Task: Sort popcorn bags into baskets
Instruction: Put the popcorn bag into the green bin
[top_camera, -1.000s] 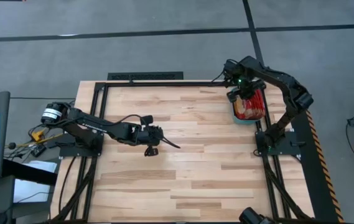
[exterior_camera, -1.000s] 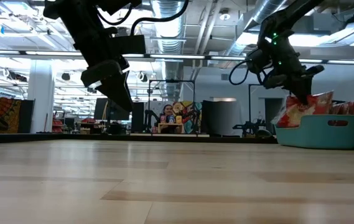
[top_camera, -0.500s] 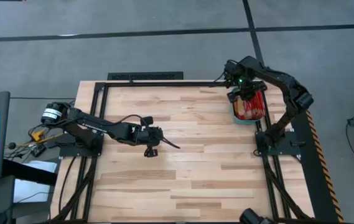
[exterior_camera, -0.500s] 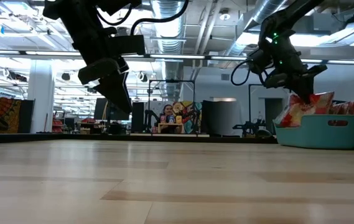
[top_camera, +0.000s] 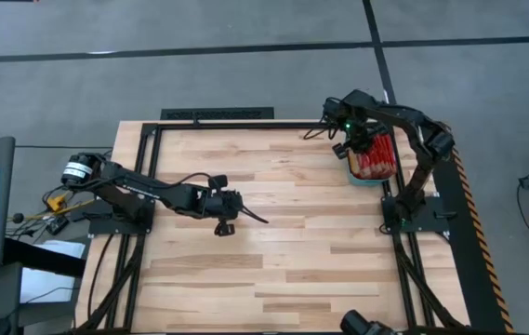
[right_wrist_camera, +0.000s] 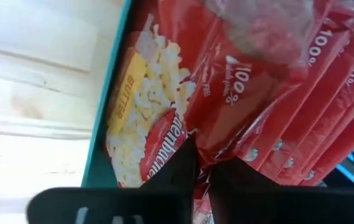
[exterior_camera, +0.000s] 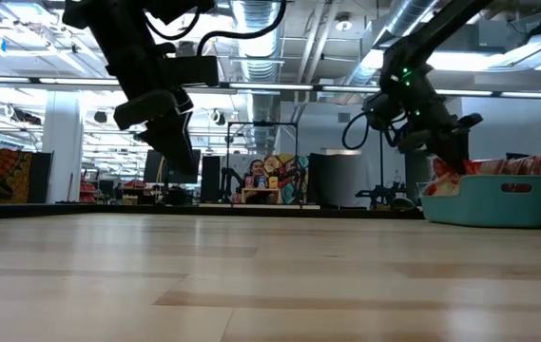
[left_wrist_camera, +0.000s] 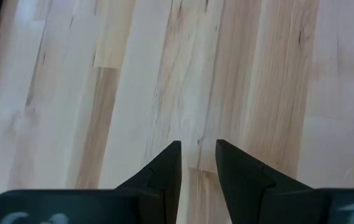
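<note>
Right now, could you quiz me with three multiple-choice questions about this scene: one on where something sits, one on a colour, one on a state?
1. Where is the basket?
A. far right corner of the table
B. table's middle
C. near left corner

2. What colour is the basket?
A. yellow
B. teal
C. black

3. Where are the popcorn bags?
A. spread over the table
B. packed in the basket
C. under the left pincer

Answers: 1 A, seen from overhead. 2 B, its wall in the low view. 3 B, the boards are bare of bags.
</note>
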You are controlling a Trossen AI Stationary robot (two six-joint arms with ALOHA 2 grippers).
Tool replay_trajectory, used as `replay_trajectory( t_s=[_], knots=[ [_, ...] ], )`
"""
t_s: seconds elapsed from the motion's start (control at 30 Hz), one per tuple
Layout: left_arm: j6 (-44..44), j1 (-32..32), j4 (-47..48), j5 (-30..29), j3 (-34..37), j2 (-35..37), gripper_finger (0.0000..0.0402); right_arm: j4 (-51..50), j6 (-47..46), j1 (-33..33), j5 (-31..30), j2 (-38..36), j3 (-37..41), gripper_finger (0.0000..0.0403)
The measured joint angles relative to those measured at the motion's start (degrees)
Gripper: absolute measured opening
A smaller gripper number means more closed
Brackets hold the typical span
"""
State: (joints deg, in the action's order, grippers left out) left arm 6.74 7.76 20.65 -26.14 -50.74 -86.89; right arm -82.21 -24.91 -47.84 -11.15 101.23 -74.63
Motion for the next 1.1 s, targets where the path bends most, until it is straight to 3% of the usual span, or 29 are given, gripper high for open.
replay_trajectory(
  t_s=[0.57, 0.73, 0.87, 0.97, 1.1],
  knots=[
    [0.18, 0.05, -0.84, -0.07, 0.00, -0.02, 0.0093, 1.02, 2.91, -1.47, -0.78, -12.29, 0.04, 0.0166],
    [0.18, 0.03, -0.84, -0.11, 0.00, -0.02, 0.0093, 9.28, 2.99, -1.01, -1.03, -15.68, 0.04, 0.0183],
    [1.16, 0.03, -0.67, -0.14, 0.00, -0.02, 0.0093, 16.90, 10.74, 1.45, -1.67, -15.42, 0.07, 0.0152],
    [1.59, 0.03, 0.75, -0.52, 0.00, -0.02, 0.0093, 18.21, 18.92, 3.78, -3.58, -13.53, 1.00, 0.0097],
    [3.48, 0.00, 3.96, -4.45, 0.00, -0.02, 0.0093, 18.53, 22.50, 4.68, -5.09, -10.73, 1.07, 0.0017]
  ],
)
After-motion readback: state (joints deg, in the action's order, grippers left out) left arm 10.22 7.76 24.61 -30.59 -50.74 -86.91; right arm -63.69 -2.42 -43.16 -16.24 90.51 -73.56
